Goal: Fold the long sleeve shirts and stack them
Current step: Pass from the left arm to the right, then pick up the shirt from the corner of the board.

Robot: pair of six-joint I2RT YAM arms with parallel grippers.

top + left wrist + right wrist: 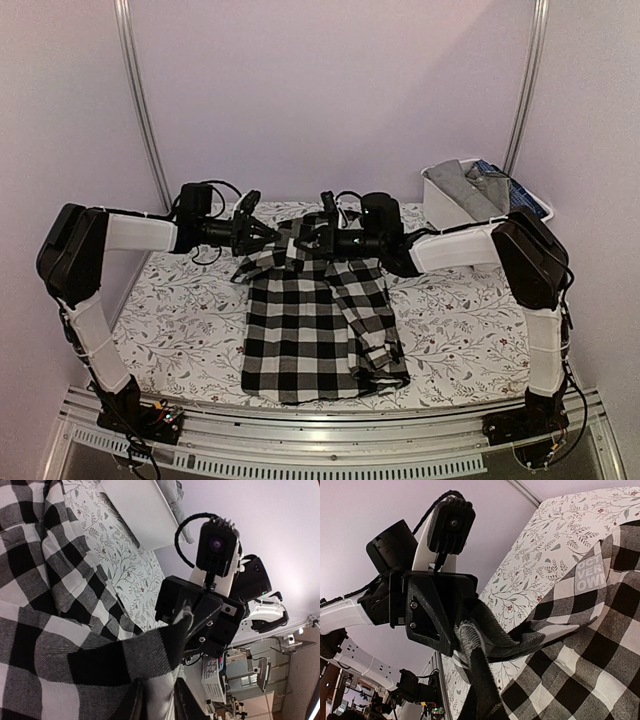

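My left arm (90, 330) and right arm (545, 350) share one build: black joint housings alternate with white link covers. Each wrist carries a black, box-shaped camera (216, 545) on a white bracket, fed by a looped black braided cable (177, 537). My jaws are black moulded plastic, fastened with small silver screws (413, 605). Each black base (140, 415) trails thin wires.

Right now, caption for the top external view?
Right hand grips, and left hand's jaws are open around, the far edge of a black-and-white checked shirt on the floral table; white bin far right.
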